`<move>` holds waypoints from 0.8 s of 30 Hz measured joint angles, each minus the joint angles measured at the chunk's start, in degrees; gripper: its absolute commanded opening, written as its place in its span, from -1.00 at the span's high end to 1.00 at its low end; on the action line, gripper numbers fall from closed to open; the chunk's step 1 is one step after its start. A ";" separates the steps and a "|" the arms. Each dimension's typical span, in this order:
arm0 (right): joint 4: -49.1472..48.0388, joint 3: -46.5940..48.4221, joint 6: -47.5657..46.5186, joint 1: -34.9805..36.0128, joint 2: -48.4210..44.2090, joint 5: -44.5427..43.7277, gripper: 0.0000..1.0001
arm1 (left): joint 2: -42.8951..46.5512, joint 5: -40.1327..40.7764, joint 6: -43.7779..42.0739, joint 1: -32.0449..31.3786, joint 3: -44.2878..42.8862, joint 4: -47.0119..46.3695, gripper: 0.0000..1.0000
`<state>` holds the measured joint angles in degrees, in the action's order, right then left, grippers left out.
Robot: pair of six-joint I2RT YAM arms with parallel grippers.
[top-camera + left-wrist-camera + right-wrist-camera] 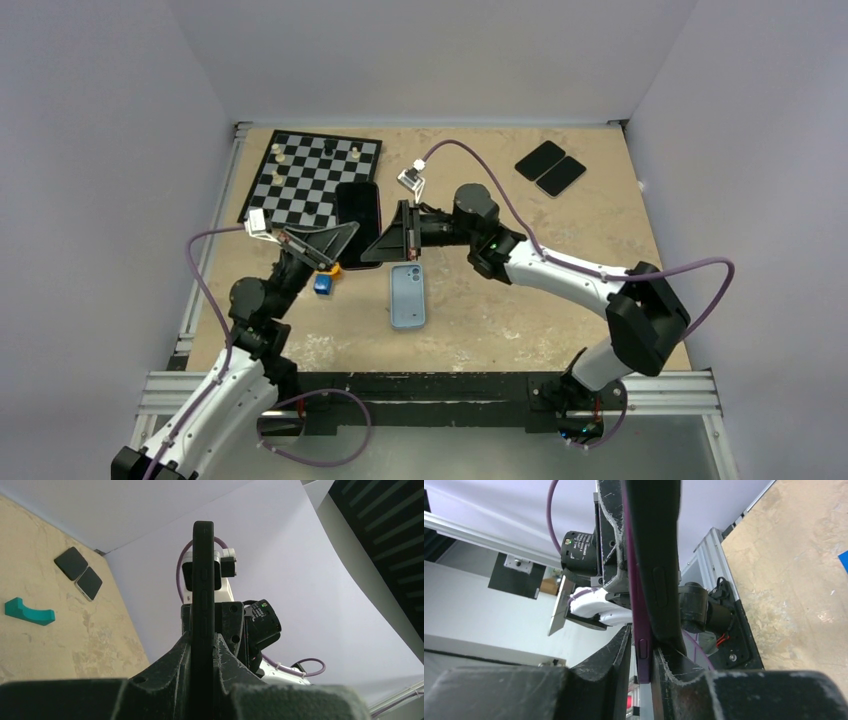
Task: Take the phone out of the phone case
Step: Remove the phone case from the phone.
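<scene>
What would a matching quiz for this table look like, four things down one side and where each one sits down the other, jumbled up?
Things:
1. chessboard
2. black phone case
3. light blue phone-shaped thing
4. two black pads

Places:
A. far right part of the table
B. lying flat near the middle of the table
C. far left part of the table
D. held off the table between the left gripper and the right gripper

Pairs: 1-C, 2-D, 3-B, 4-A
</scene>
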<state>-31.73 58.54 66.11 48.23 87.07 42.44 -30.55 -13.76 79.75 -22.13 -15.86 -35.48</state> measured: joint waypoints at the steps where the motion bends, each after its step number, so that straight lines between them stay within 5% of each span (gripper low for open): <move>1: 0.02 0.50 0.33 -0.02 0.39 0.57 0.85 | -0.07 -0.13 -0.04 0.07 0.00 -0.31 1.00; 2: 0.04 0.98 0.39 -0.15 0.72 1.03 1.00 | -0.04 -0.13 -0.15 0.07 -0.02 -0.52 1.00; 7: -0.33 1.79 0.33 -0.79 1.07 1.68 1.00 | 1.88 -1.92 -3.89 0.15 -2.73 4.85 -0.16; 9: -0.24 1.97 0.52 -0.74 1.11 0.74 1.00 | 4.52 -5.88 -7.76 -1.18 -4.24 11.06 -0.31; 14: 1.01 0.87 0.55 -2.89 -1.27 0.70 1.00 | 10.45 -10.49 -19.26 -2.34 -9.46 27.58 -0.33; 20: 1.44 -1.22 0.31 -6.71 -6.01 -0.02 1.00 | 10.97 -15.34 -30.38 -2.69 -16.63 38.93 -0.02; 24: 1.22 -1.77 0.33 -6.86 -6.58 -0.28 1.00 | 8.68 -18.08 -33.73 -2.71 -18.78 40.37 -0.18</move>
<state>-30.50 56.77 66.43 41.36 80.49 42.15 -21.87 -31.83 46.02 -24.84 -34.63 4.89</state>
